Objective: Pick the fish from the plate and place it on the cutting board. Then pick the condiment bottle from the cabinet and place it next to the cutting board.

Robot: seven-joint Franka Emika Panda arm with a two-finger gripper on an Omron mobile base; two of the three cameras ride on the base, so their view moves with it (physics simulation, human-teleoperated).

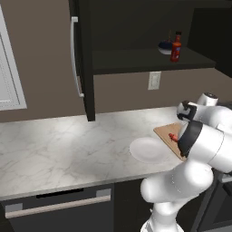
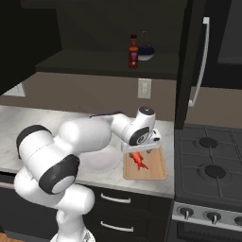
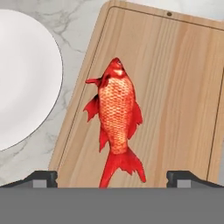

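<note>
fish (image 3: 116, 122) red-orange, scaled | cutting board (image 3: 175, 87) tan | plate (image 3: 22, 78) white

No text, brand, number or sign can be read anywhere. The condiment bottle (image 2: 133, 51) on the cabinet (image 2: 108, 64) shelf carries a lighter label band, but it is too small to make out any lettering. The cutting board (image 3: 175, 87) is plain wood with no markings.

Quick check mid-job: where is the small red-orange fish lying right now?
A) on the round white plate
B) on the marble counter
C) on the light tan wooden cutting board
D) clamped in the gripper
C: the small red-orange fish lies flat on the light tan wooden cutting board, with the gripper open above it.
</note>
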